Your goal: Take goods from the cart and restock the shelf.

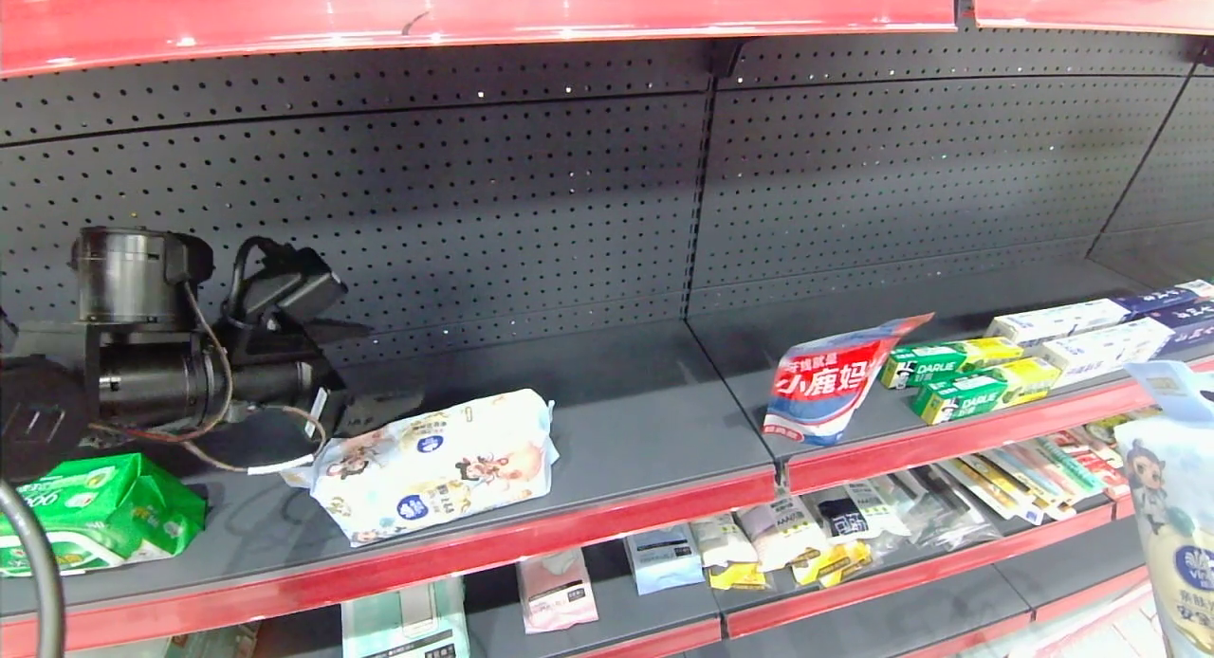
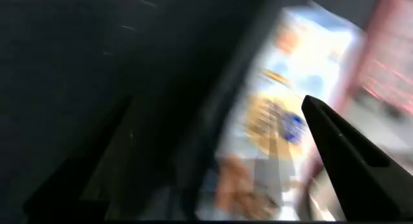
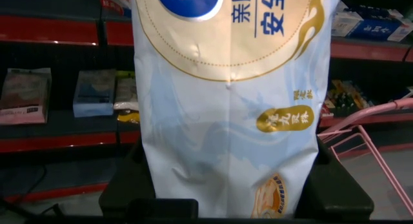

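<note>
A white wipes pack [image 1: 432, 466] with cartoon prints lies flat on the grey shelf board [image 1: 645, 421], left of centre. My left gripper [image 1: 368, 413] sits just behind the pack's left end, low over the board. The left wrist view shows the same pack [image 2: 284, 108], blurred, between spread fingers [image 2: 348, 159] with a gap on one side, so the left gripper [image 2: 213, 172] is open. My right gripper [image 3: 229, 192] is shut on a tall pale blue and white pouch [image 3: 226, 101], held upright. That pouch [image 1: 1171, 506] shows at the far right, in front of the shelf.
A green pack [image 1: 95, 511] lies at the shelf's left end. A red, white and blue pouch [image 1: 835, 378] leans near the divider, with toothpaste boxes [image 1: 977, 374] to its right. Lower shelves [image 1: 759, 544] hold small packets. A pink cart frame [image 3: 374, 133] is below right.
</note>
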You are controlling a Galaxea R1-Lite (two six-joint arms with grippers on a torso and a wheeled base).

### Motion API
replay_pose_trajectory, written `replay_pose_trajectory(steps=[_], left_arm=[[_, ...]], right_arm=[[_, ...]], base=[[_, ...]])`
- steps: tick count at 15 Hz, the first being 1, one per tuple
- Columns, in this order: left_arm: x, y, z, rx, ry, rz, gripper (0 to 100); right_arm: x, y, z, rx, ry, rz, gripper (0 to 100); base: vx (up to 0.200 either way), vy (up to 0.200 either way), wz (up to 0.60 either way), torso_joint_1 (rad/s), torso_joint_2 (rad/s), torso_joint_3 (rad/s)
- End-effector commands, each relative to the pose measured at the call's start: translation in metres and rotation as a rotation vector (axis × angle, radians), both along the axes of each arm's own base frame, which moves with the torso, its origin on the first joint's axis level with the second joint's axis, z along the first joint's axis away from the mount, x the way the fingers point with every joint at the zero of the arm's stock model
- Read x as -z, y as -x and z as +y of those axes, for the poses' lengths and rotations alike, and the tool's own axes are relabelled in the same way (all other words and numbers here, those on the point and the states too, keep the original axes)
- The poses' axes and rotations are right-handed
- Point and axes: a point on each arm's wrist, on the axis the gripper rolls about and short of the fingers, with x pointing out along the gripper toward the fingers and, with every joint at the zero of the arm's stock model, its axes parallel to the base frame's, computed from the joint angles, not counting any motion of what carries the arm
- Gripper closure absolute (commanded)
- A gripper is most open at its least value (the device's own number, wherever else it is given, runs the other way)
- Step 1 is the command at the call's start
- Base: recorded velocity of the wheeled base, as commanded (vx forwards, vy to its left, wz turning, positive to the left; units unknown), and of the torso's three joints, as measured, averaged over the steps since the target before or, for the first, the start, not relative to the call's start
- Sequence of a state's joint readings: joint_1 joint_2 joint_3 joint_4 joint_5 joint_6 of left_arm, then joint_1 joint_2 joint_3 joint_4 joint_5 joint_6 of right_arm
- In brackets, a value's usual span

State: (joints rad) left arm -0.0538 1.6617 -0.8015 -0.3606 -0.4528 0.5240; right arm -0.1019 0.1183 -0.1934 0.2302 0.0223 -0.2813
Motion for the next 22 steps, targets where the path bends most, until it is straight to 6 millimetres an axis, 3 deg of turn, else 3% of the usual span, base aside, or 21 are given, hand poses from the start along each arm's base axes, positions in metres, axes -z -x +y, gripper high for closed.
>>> replay_pose_trajectory(steps=[1, 2, 4, 8, 9, 10, 11, 13, 15, 18, 22], left_arm=[[0.008, 0.011, 0.003, -0.261, 0.048, -0.061, 0], [0.011, 0.015, 0.006, -0.369, 0.066, -0.099, 0], [0.014, 0.062, 0.009, -0.418, 0.144, -0.112, 0], [0.006, 0.163, 0.012, -0.303, 0.222, -0.138, 0], [0.002, 0.196, 0.014, -0.273, 0.227, -0.113, 0], [0.000, 0.210, 0.014, -0.261, 0.229, -0.098, 0], [-0.004, 0.248, 0.016, -0.237, 0.232, -0.057, 0], [-0.004, 0.297, 0.019, -0.226, 0.231, -0.003, 0], [0.002, 0.313, 0.020, -0.224, 0.241, -0.034, 0], [0.004, 0.314, 0.020, -0.230, 0.241, -0.036, 0], [0.010, 0.313, 0.020, -0.232, 0.235, -0.024, 0]], right_arm=[[-0.009, -0.005, -0.001, -0.003, -0.003, 0.030, 100], [-0.015, -0.007, -0.001, 0.009, -0.002, 0.040, 100], [-0.038, -0.022, -0.003, 0.023, -0.004, 0.118, 100], [-0.048, -0.042, -0.002, -0.118, 0.004, 0.217, 100], [-0.048, -0.047, -0.002, -0.158, 0.027, 0.245, 100], [-0.049, -0.049, -0.002, -0.169, 0.034, 0.255, 100], [-0.055, -0.055, -0.001, -0.193, 0.039, 0.270, 100], [-0.066, -0.066, 0.000, -0.209, 0.041, 0.275, 100], [-0.079, -0.074, 0.002, -0.241, 0.047, 0.268, 100], [-0.087, -0.081, 0.004, -0.270, 0.049, 0.269, 100], [-0.091, -0.084, 0.005, -0.289, 0.051, 0.264, 100]], base=[[0.000, 0.000, 0.00, 0.000, 0.00, 0.000], [0.000, 0.000, 0.00, 0.000, 0.00, 0.000], [0.000, 0.000, 0.00, 0.000, 0.00, 0.000], [0.000, 0.000, 0.00, 0.000, 0.00, 0.000], [0.000, 0.000, 0.00, 0.000, 0.00, 0.000], [0.000, 0.000, 0.00, 0.000, 0.00, 0.000], [0.000, 0.000, 0.00, 0.000, 0.00, 0.000], [0.000, 0.000, 0.00, 0.000, 0.00, 0.000], [0.000, 0.000, 0.00, 0.000, 0.00, 0.000], [0.000, 0.000, 0.00, 0.000, 0.00, 0.000], [0.000, 0.000, 0.60, 0.004, 0.00, -0.002]])
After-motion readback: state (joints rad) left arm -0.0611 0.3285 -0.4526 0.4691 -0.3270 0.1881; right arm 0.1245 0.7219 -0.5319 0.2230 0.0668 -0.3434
